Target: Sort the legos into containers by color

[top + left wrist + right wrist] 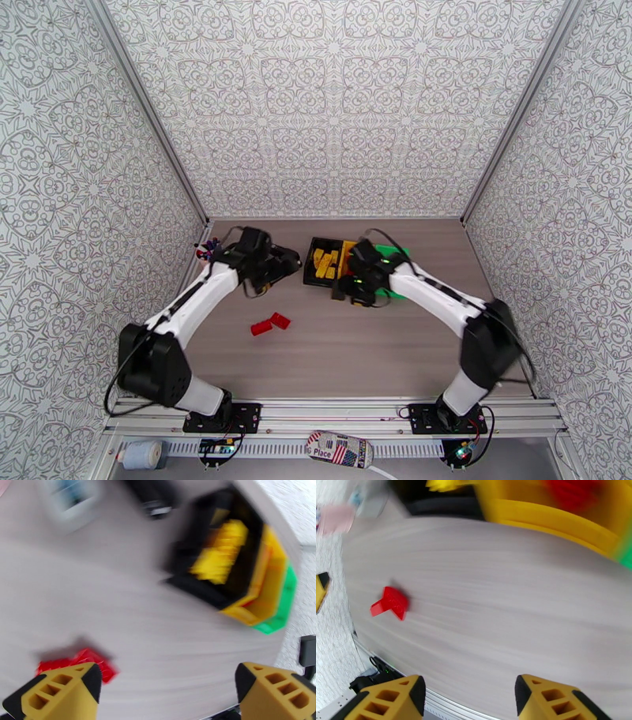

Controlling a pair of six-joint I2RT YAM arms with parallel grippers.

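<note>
The left tool (168, 677) stood wide open and empty, just left of the black bin (197, 590); two red legos (270, 324) lay nearer on the tabletop (363, 355). That bin held yellow legos (325, 263); the yellow bin (268, 594), perhaps holding red, and the green bin (290, 590) stood rightward. The right tool (470, 689) gaped empty.

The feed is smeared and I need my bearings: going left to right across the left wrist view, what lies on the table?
In order: red legos → black bin, holding yellow legos → yellow bin → green bin.
</note>
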